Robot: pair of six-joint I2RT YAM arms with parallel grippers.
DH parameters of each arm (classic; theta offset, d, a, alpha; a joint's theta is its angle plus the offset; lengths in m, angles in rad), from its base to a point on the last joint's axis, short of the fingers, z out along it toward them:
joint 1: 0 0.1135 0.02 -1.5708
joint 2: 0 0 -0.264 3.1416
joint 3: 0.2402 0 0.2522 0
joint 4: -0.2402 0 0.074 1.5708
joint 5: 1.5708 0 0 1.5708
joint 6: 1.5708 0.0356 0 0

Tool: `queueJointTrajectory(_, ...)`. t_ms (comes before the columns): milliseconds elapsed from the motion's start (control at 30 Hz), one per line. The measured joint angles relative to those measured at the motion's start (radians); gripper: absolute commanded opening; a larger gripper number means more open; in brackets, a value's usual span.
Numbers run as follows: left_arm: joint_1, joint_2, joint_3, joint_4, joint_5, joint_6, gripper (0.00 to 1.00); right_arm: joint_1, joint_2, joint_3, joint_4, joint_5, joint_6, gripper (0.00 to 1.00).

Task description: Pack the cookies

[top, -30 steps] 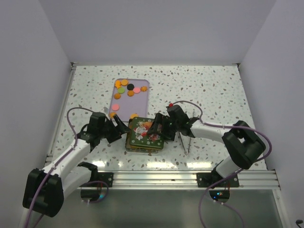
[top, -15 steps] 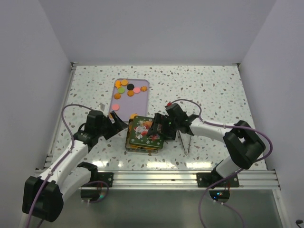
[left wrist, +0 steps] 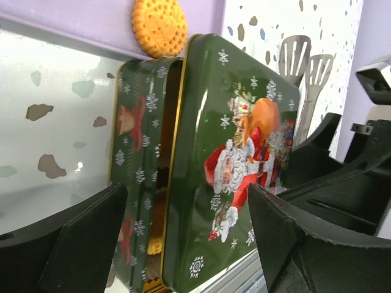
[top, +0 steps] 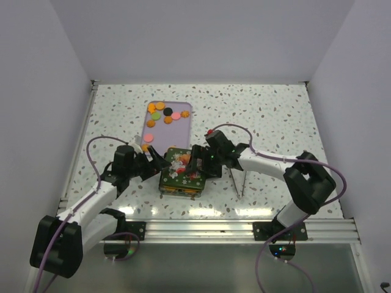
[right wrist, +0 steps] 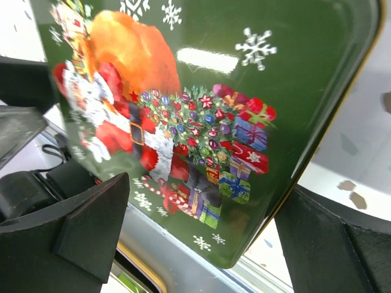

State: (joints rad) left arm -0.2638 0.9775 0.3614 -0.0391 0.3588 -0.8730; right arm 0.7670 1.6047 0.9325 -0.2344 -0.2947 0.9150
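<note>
One green Christmas tin (left wrist: pixel 139 159), its one lid (right wrist: pixel 183 91) askew, sits low centre on the table (top: pixel 275 116). It lies between the left fingers (left wrist: pixel 79 238) and the right fingers (right wrist: pixel 79 232), both pairs spread apart. About ten cookies (top: pixel 167 120) lie on one purple tray (top: pixel 180 131), upper left.

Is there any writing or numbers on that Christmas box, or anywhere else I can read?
None: no words, numbers or labels can be read in any view.
The green tin lid carries only pictures: Santa, snowflakes, a decorated tree and presents.
The tin base shows only snowflakes and small red figures.
The orange cookie has a pattern of dots, no letters.
</note>
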Motion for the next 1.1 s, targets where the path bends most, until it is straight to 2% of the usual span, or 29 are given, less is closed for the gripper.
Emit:
queueJointTrajectory(400, 0.008, 0.013, 0.000, 0.031, 0.013, 0.026, 0.86, 0.062, 0.111, 0.089, -0.062, -0.009, -0.019, 0.99)
queueJointTrajectory(1100, 0.008, 0.022, 0.001, 0.037, 0.025, 0.040, 0.86, 0.105, 0.140, 0.332, -0.396, 0.075, -0.134, 0.99)
